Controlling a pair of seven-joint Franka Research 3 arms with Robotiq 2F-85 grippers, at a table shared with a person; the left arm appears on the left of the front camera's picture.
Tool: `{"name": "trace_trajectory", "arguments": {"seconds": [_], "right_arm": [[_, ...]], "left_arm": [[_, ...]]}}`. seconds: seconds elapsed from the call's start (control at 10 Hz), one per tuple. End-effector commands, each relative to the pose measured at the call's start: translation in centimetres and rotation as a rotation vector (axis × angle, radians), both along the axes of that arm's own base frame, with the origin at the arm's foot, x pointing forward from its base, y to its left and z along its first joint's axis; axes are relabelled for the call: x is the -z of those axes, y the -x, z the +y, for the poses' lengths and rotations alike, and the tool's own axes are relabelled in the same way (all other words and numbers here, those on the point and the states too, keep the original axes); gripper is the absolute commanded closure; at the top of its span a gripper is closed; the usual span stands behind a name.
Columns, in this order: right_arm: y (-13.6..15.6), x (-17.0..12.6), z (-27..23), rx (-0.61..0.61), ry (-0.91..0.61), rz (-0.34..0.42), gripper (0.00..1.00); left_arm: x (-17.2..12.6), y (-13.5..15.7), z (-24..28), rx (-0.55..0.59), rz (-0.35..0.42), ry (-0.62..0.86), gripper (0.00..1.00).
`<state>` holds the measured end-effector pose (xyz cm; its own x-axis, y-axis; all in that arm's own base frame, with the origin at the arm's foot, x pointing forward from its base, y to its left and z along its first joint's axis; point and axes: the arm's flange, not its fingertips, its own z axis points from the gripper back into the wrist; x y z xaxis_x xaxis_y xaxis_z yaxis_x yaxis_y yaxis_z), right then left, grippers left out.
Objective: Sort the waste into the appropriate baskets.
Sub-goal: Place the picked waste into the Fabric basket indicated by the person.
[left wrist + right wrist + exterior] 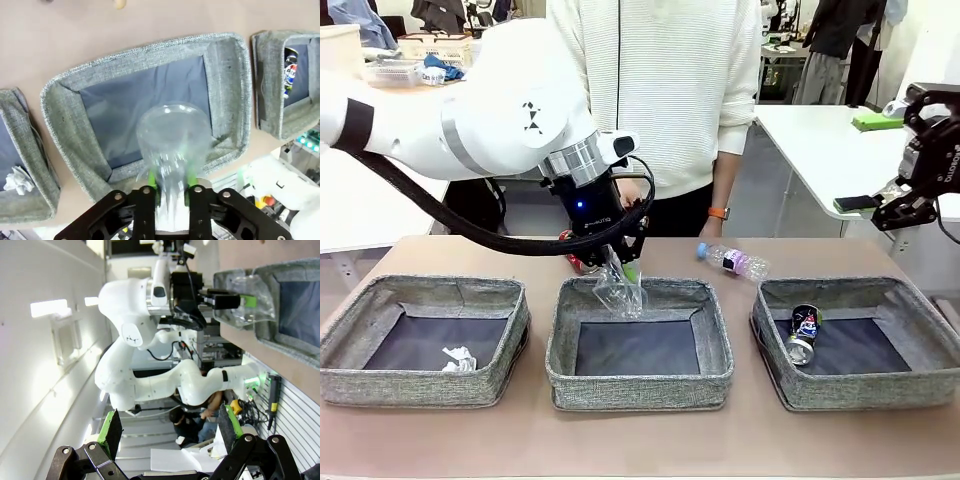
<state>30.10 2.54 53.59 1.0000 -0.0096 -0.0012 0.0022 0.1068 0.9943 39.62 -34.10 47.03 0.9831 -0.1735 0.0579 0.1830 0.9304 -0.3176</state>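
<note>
No legible print on the dark can (804, 333) or bottle (735, 261) label.

- Left arm (470, 110) reaches in to the middle, its tool (617, 262) pointing down, fingers (150, 179) either side of a clear cup (620, 288); grip unclear.
- Right tool (905, 205) is raised at the side, fingers (111, 427) spread wide.

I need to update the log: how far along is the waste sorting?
Done: the paper wad lies in the left basket, the dark can in the right basket. In hand: the clear cup sits in the left gripper over the middle basket. Left: the bottle and a partly hidden red can on the table behind.
</note>
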Motion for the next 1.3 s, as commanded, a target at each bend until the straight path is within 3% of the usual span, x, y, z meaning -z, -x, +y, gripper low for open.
{"name": "trace_trajectory", "arguments": {"seconds": [0.0,0.1,0.6,0.8,1.0,1.2], "right_arm": [[0.0,-0.2,0.0,-0.001,-0.023,-0.014,0.0],[0.0,-0.2,0.0,-0.001,-0.023,-0.014,0.0],[0.0,-0.2,0.0,-0.001,-0.023,-0.014,0.0],[0.0,-0.2,0.0,-0.001,-0.023,-0.014,0.0],[0.0,-0.2,0.0,-0.001,-0.023,-0.014,0.0],[0.0,-0.2,0.0,-0.001,-0.023,-0.014,0.0]], "left_arm": [[-0.3,0.0,-0.1,-0.014,0.007,-0.005,0.39],[-0.3,0.1,-0.1,-0.013,0.008,-0.002,0.0],[-0.4,0.2,0.0,-0.001,0.028,0.011,0.0],[-1.1,0.1,0.5,0.058,0.084,0.051,0.0],[-3.7,0.4,3.8,0.27,0.228,0.234,0.0],[-7.6,1.6,9.2,0.338,0.199,0.455,0.0]]}}
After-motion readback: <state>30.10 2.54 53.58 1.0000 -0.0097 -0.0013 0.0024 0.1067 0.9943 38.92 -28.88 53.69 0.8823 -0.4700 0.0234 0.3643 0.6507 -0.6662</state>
